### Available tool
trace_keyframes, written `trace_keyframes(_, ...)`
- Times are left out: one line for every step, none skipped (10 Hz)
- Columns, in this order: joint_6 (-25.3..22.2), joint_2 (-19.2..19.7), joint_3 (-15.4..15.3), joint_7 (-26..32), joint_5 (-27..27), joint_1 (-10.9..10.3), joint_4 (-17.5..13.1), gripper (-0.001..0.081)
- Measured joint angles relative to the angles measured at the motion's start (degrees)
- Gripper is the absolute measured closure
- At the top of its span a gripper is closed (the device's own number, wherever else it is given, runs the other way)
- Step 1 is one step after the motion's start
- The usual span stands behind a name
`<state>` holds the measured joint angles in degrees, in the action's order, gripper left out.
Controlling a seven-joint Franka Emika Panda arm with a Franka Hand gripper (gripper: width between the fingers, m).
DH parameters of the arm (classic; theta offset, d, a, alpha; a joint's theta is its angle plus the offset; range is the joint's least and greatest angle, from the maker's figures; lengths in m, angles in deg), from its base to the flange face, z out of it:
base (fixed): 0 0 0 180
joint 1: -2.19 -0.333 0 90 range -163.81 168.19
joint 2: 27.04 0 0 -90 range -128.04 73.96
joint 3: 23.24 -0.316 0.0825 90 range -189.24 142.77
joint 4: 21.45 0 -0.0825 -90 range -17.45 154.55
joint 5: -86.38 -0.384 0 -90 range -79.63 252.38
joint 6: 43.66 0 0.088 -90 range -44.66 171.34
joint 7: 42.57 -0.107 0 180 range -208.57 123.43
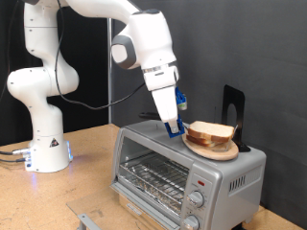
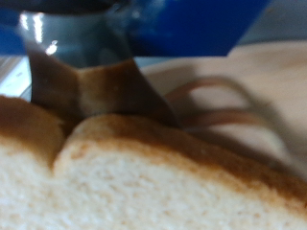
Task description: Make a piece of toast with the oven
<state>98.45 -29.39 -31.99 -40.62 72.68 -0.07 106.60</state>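
Worktop [image 1: 86, 196] is light wood, running across the exterior view's bottom; room behind is black curtain on the left, dark grey wall or panel over the right. Robot base [image 1: 43, 144] sits on the left of the worktop, white, with a blue light low on it and cables trailing off the left edge. Handle of the oven's open glass door shows near the bottom edge, left of the oven.

Arm arcs from the base up and over to the right, wrist pointing down. Gripper [image 1: 171, 127] with blue fingers [image 1: 178, 105] is down at the oven's top, just at the left edge of the bread. Jaws: cannot tell from either view whether they are wide, narrow or gripping; the tips are hidden against the bread in the exterior view, and the wrist view is too close and blurred.

Oven [image 1: 182, 172] is silver-grey, right of centre, on the worktop. Wire rack shows behind the front opening; round knobs stacked on the right of the front panel.

Two slices of bread sit stacked on a round wooden plate [image 1: 213, 150] on the oven's top, right of the gripper. They're pale with a tan crust, not in the oven. Wrist view is filled by the bread's [image 2: 144, 177] crust and crumb, blue finger material blurred behind.

Thin black upright stand [image 1: 233, 110] is at the far right, behind the plate.
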Motion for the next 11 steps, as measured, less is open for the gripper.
trace_keyframes(0.2,-1.3,0.0,1.3,-1.9,0.0,1.4,0.0406)
trace_keyframes(0.6,-2.6,0.1,2.5,-4.2,0.0,2.8,0.0406)
trace_keyframes(1.9,-3.7,0.1,3.3,-6.5,0.0,4.1,0.0406)
trace_keyframes(4.4,-4.6,0.1,4.3,-9.5,0.0,5.3,0.0406)
trace_keyframes(6.9,-5.6,0.1,6.0,-13.0,-0.1,6.3,0.0406)
trace_keyframes(7.7,-6.4,0.1,7.5,-15.3,-0.1,6.9,0.0406)
trace_keyframes(7.7,-7.3,0.1,8.3,-16.6,-0.1,7.2,0.0406)
trace_keyframes(7.4,-8.1,0.2,8.7,-17.5,-0.1,7.5,0.0406)
trace_keyframes(6.8,-9.0,0.3,9.6,-18.5,-0.1,7.8,0.0406)
trace_keyframes(4.7,-10.1,0.4,10.2,-18.5,0.0,8.0,0.0406)
trace_keyframes(2.5,-11.4,0.6,10.2,-18.4,0.0,8.5,0.0406)
